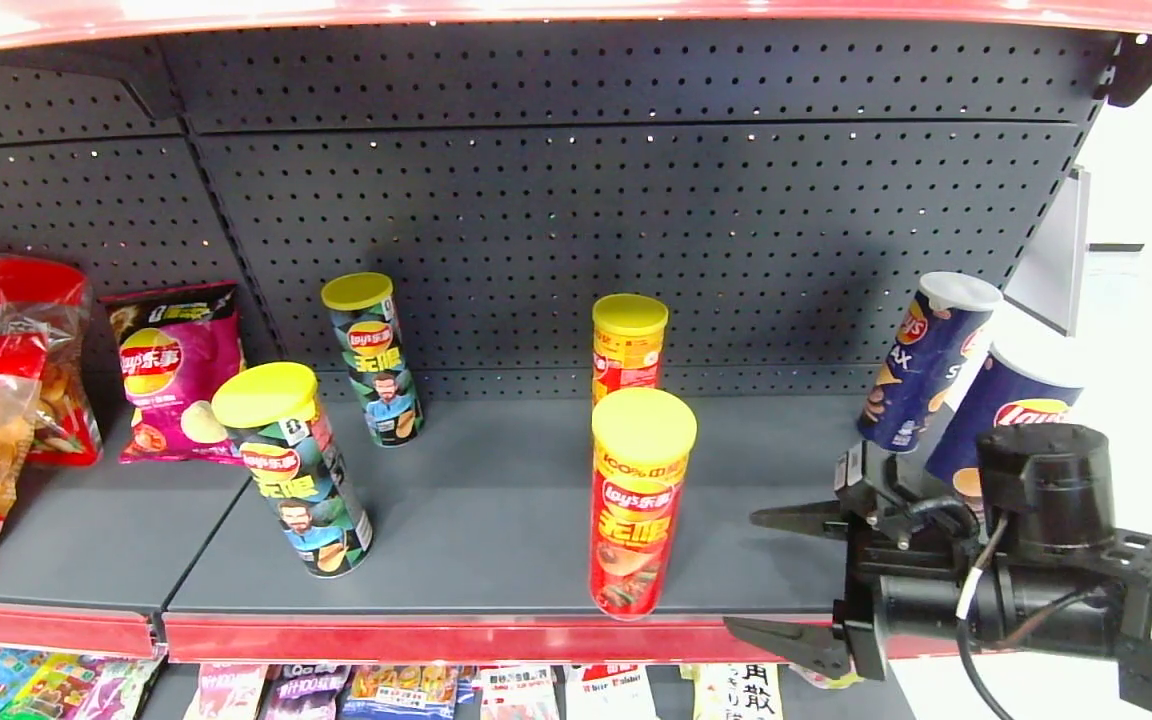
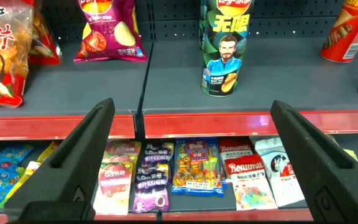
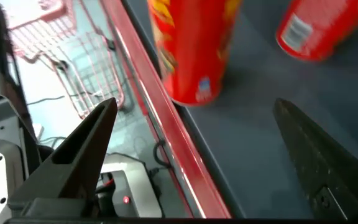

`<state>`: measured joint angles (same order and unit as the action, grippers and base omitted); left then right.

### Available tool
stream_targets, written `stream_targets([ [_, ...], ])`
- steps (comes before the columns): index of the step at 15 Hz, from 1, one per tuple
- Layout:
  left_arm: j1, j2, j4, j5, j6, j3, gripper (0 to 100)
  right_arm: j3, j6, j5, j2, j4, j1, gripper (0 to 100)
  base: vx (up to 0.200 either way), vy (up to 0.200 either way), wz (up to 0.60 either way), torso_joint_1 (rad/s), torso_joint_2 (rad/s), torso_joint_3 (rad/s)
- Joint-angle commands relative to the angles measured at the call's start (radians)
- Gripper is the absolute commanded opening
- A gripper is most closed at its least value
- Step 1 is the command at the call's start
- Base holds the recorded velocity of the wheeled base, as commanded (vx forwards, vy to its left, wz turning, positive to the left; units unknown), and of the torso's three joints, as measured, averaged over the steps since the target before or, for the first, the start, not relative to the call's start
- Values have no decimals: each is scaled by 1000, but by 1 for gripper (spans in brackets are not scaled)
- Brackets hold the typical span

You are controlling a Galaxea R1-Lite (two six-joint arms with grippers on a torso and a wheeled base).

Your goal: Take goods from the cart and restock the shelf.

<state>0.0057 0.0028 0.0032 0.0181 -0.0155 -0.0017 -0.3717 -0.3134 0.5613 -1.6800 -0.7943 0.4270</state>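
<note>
Head view: six tall round tubes stand on the flat grey shelf point(image 1: 496, 520). Two dark tubes point(image 1: 294, 470) are on the left, two red tubes point(image 1: 639, 500) in the middle and two blue tubes point(image 1: 926, 365) on the far right. Crinkly chip bags point(image 1: 176, 370) lean at the left. Lots of room is left, so I think the job is only partway done. The right gripper point(image 1: 741, 572) is near the shelf's front edge, jaws wide open, holding nothing.

Left wrist view: the left gripper point(image 2: 192, 106) is wide open and empty too, facing the shelf's shiny red front.

Right wrist view: the pink wire cart point(image 3: 73, 50) sits down beside the shelf, and more goods must come from it
</note>
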Motion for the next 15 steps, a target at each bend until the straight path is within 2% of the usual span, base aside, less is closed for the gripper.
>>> stream_targets([
  [1, 0, 0, 0, 0, 0, 0, 100, 51, 33, -73, 149, 66, -7, 100, 0, 0, 0, 0, 0, 0],
  [3, 0, 0, 0, 0, 0, 0, 100, 71, 37, -178, 319, 198, -14, 100, 0, 0, 0, 0, 0, 0],
  [5, 0, 0, 1, 0, 0, 0, 100, 82, 36, -233, 482, 326, -39, 100, 0, 0, 0, 0, 0, 0],
  [8, 0, 0, 0, 0, 0, 0, 100, 132, 34, -325, 902, 598, -168, 100, 0, 0, 0, 0, 0, 0],
  [9, 0, 0, 0, 0, 0, 0, 100, 126, 34, -388, 1074, 702, -246, 100, 0, 0, 0, 0, 0, 0],
  [12, 0, 0, 0, 0, 0, 0, 100, 165, 99, -445, 1301, 796, -413, 100, 0, 0, 0, 0, 0, 0],
  [15, 0, 0, 0, 0, 0, 0, 100, 316, 169, -442, 1537, 799, -432, 100, 0, 0, 0, 0, 0, 0],
])
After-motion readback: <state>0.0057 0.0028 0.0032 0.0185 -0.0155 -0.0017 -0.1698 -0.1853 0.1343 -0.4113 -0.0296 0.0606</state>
